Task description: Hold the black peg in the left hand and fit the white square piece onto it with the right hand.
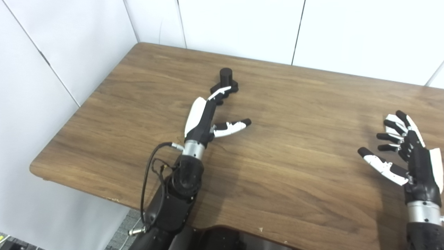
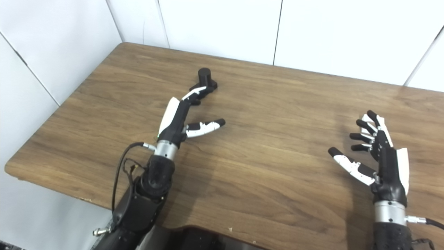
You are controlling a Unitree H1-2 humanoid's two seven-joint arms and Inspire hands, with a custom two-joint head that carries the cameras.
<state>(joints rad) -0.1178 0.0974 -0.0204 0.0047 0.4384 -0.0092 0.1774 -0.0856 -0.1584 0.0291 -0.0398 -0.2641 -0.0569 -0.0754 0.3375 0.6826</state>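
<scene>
Wood table, white wall panels; left hand, right hand fingers spread, empty.

A dark brown wood-grain table top with rounded corners fills most of both views, its far edge set against white wall panels and its far-left corner tucked into the angle where two walls meet. A black plastic peg, an upright round cylinder on a squarish flat base, stands directly on the surface toward the far edge, left of the middle and well away from the near edge. The grain runs lengthwise from the left edge to the right edge. The near-left corner shows light scuffs along its rim.
</scene>
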